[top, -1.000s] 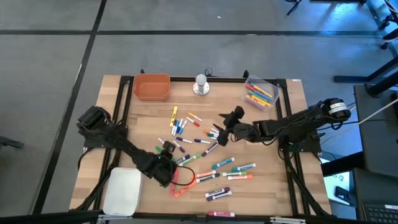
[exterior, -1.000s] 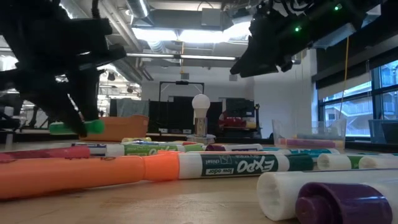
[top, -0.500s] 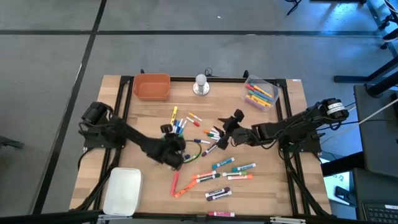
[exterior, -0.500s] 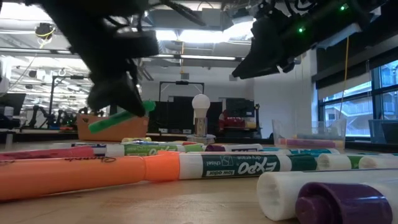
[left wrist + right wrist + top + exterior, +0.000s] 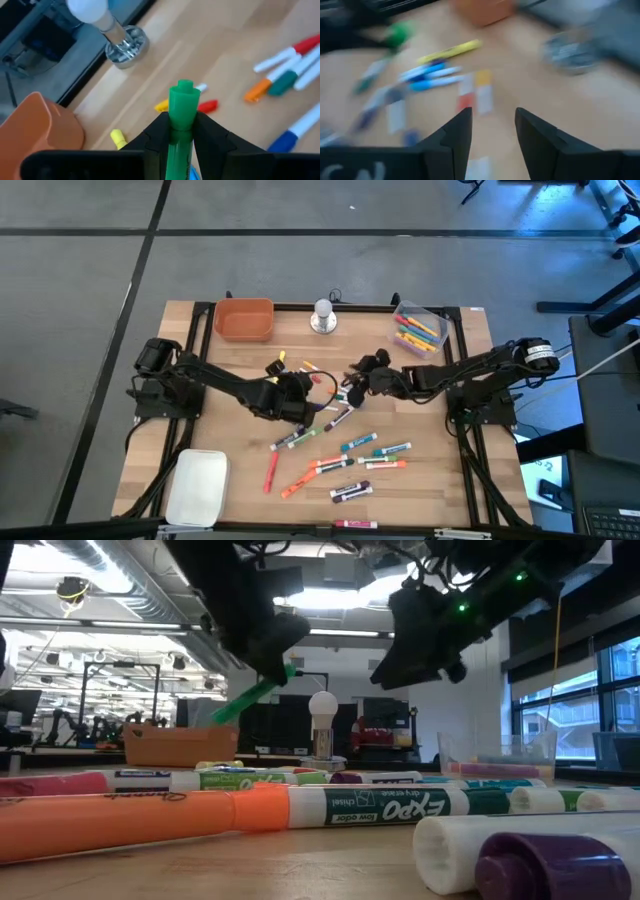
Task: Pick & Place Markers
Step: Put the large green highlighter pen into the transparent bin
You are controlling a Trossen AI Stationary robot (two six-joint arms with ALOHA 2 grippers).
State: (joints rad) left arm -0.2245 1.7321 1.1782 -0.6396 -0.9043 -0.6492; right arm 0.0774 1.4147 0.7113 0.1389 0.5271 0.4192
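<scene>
Green marker (image 5: 181,114): you had it clamped between the left gripper's (image 5: 296,393) fingers, cap end protruding forward, carried above the scattered markers (image 5: 350,448) near mid-table.
Left gripper: closed on the green marker; in the low view the pen (image 5: 252,697) hung tilted, well clear of the wooden table (image 5: 440,480).
Right gripper (image 5: 492,131): fingers parted with nothing between them, poised over the cluster of loose pens just beside the left gripper; no marker was gripped.
Risk, collision: your two wrists stood close together over the same cluster; a further inward move by either could have knocked the other or the carried pen.
Risk, slip: the grip sat near the cap end, so a quick swing toward the orange bin (image 5: 243,319) might have let the tilted pen rotate or drop.
Risk, missed pick: the right fingers could have closed on two touching pens, or pushed them apart.
Change from a second earlier: your left arm had travelled from over the markers left of mid-table, mostly toward the back and a little to the right, lifting the pen higher; the right gripper had narrowed and shifted slightly toward the cluster.
</scene>
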